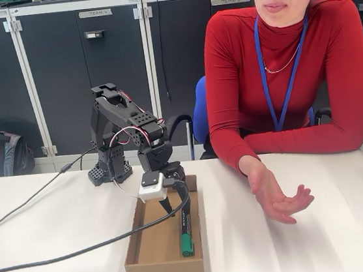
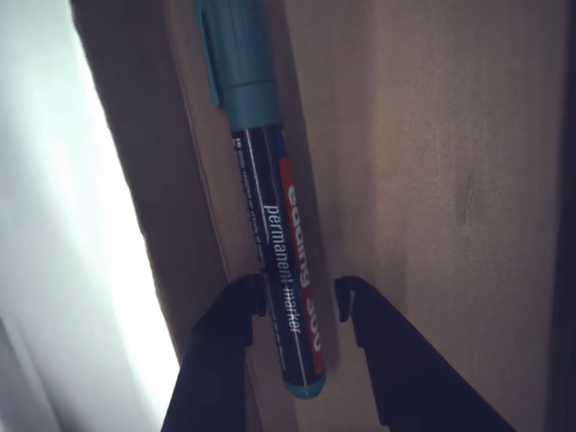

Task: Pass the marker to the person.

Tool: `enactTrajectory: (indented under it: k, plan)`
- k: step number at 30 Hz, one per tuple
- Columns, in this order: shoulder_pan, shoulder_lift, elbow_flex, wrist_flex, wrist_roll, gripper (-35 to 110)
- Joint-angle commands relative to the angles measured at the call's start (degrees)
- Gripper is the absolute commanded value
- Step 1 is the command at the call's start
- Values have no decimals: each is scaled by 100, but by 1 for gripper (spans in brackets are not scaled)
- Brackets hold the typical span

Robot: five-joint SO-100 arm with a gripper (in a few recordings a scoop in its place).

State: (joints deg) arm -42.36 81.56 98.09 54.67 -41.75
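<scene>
Cardboard formed the one shallow tray (image 1: 138, 259) on the white table (image 1: 311, 239), near its front edge. One marker (image 1: 185, 233) lay inside it along the tray's right wall, green cap toward the front. One black arm reached down into the tray, its gripper (image 2: 300, 301) parted just wider than the barrel, the fingertips (image 2: 241, 297) on either side of the marker's back end; whether they touched it could not be told. The wrist view showed the barrel's print, "edding 400 permanent marker". One person (image 1: 286, 78) in a red turtleneck and blue lanyard sat behind the table's far right side, one open hand (image 1: 277, 197) palm-up on the tabletop, well apart from the tray. Dark cabinets (image 1: 83, 75) lined the wall behind; two cables crossed the table's left part.
</scene>
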Motion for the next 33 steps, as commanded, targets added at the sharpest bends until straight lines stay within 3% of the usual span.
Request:
enactTrajectory:
  k: [1, 24, 28, 33]
  plan:
    - [-237, 9, -360, -79, 26, 17]
    - [-352, -413, -360, -299, 105, 10]
    - [-352, -387, -316, -352, 79, -2]
    - [-334, -343, -308, -360, 88, -5]
